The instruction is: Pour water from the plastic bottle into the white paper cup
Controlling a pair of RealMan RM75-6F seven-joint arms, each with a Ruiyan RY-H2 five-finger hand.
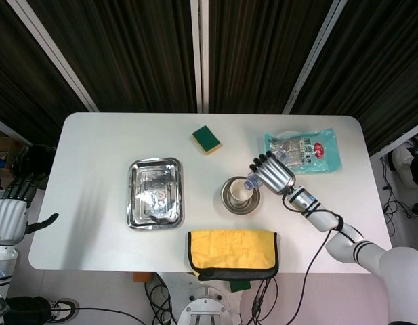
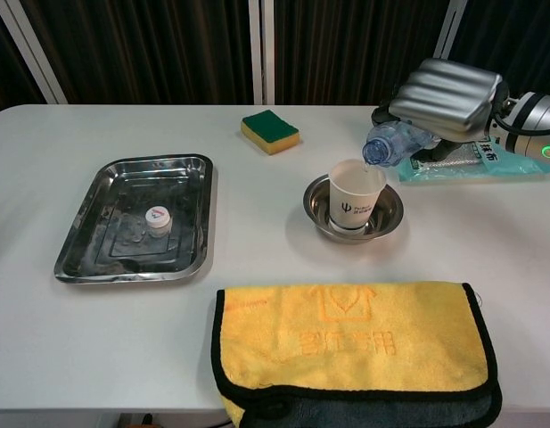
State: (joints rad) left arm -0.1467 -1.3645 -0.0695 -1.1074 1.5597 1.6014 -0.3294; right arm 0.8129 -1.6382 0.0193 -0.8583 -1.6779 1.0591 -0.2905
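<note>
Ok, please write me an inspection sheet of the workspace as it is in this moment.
Surface: white table.
Job's things: plastic bottle uncapped, tilted, mouth above the white paper cup; cup upright in a metal bowl.
Clutter: bottle cap in steel tray; sponge; yellow cloth; bag of cleaning cloths.
Hands: right hand holds the bottle; left hand off the table, holds nothing.
Cables: on the floor.
Surroundings: dark curtains.

white table (image 2: 43, 169), steel tray (image 2: 87, 234), sponge (image 2: 269, 130), yellow cloth (image 2: 350, 343)
</note>
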